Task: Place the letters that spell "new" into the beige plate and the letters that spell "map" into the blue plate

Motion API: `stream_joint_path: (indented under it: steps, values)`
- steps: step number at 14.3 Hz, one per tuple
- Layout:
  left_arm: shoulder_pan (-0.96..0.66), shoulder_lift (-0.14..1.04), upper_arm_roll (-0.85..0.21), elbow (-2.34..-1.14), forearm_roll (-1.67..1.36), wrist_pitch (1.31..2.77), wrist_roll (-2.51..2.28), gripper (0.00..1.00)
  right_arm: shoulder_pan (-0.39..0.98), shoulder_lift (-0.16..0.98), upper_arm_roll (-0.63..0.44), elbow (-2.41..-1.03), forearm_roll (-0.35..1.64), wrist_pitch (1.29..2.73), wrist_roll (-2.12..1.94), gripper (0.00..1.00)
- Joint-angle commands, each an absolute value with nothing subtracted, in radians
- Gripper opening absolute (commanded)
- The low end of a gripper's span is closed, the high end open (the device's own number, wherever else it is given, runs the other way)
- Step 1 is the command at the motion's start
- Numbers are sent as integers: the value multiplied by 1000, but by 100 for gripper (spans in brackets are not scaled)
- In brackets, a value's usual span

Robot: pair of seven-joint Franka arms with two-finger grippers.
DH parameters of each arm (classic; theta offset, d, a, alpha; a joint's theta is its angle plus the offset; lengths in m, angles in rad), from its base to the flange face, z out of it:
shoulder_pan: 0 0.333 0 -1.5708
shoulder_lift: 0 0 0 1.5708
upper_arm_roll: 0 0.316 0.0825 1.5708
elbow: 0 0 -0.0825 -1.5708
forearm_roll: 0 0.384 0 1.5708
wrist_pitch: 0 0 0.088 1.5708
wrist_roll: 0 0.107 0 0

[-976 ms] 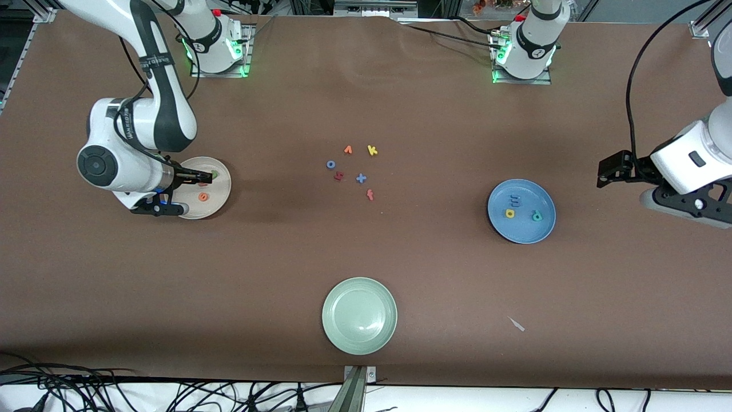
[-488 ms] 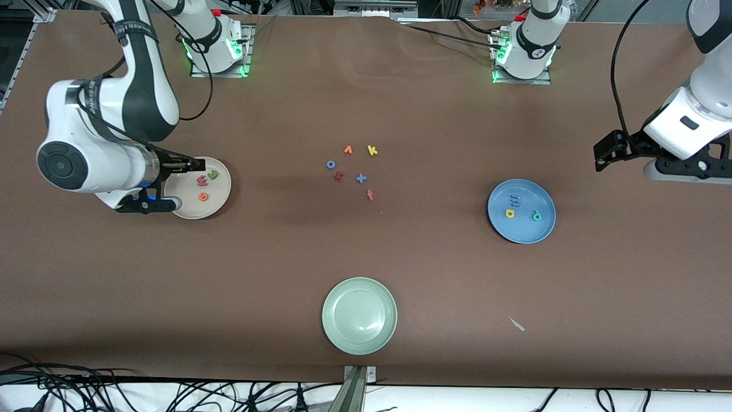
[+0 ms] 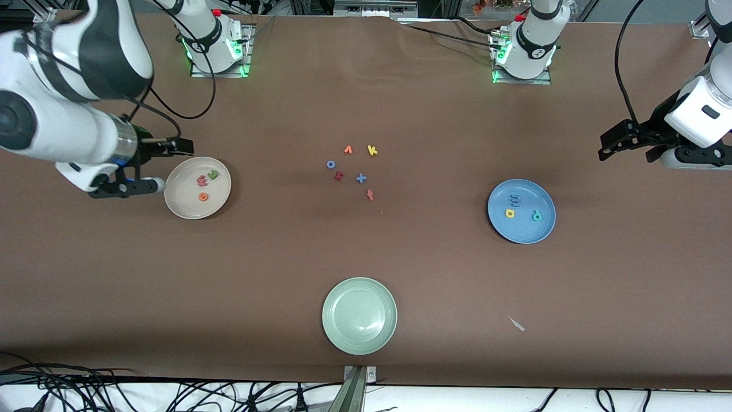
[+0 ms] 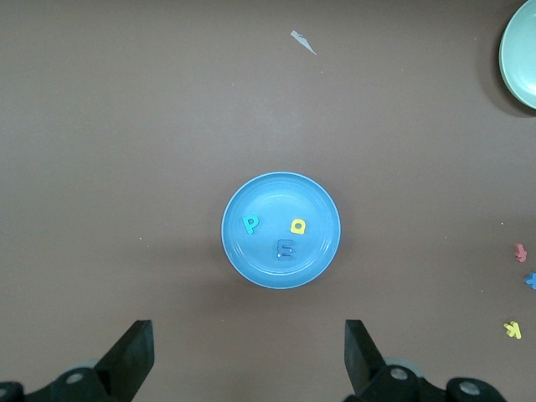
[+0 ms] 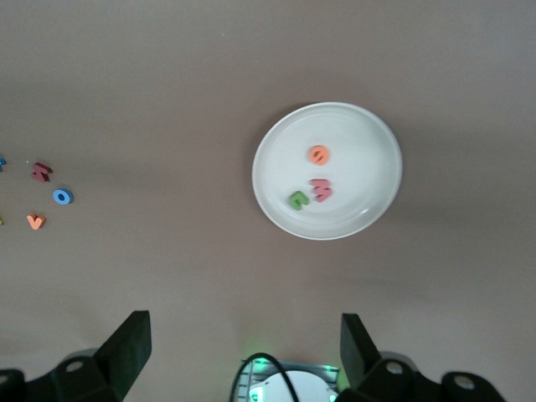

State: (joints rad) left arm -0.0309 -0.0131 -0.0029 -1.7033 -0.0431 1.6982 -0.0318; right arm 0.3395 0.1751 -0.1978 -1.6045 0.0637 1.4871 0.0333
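Now both arms are up and clear of the table, each with nothing in its grasp. Over at its own end, the right gripper (image 3: 150, 166) hangs in the air just beside the beige plate (image 3: 182, 205), toward the table edge from it, with its two fingers (image 5: 126, 347) spread wide apart and nothing between them. Down in that plate lie all three pieces: the green n (image 3: 213, 175), the salmon-red w (image 3: 202, 181) touching it or very nearly so, and the orange e (image 3: 203, 197) a little apart, nearer the front camera. At the other end, the left gripper (image 3: 623, 146) hovers over bare brown table (image 3: 400, 257), up and outward from the blue plate (image 3: 546, 226), jaws likewise parted and empty. Its wrist camera looks straight down on that plate, and there sit the blue m (image 4: 286, 249), the yellow a (image 4: 298, 225) and the teal p (image 4: 249, 224), close together near the plate's middle. Midway between the two grippers, well apart from either, a small cluster of stray letters rests on the table: a yellow k (image 3: 372, 150), an orange v (image 3: 347, 150), a blue o (image 3: 331, 165), a dark red letter (image 3: 338, 176), a blue x (image 3: 361, 178) and a salmon-red letter (image 3: 370, 195). A pale green plate (image 3: 334, 332) sits alone, closest to the front camera.
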Motion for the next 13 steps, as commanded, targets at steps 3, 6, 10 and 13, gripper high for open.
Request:
stream_joint_path:
  steps: [3, 6, 10, 13]
  values:
    - [-18, -35, -41, -1715, 5, 1684, -37, 100, 183, 43, -112, -1644, 26, 1497, 29, 100]
    - [-17, -26, -40, -1694, 5, 1672, -37, 100, 149, 25, -110, -1647, 26, 1542, 29, 100]
    - [-18, -20, -40, -1689, 5, 1672, -35, 100, 105, 20, -62, -1651, 26, 1543, 34, 100]
    - [-20, -17, -41, -1678, 5, 1672, -37, 100, 75, 20, -28, -1654, 25, 1549, 35, 100]
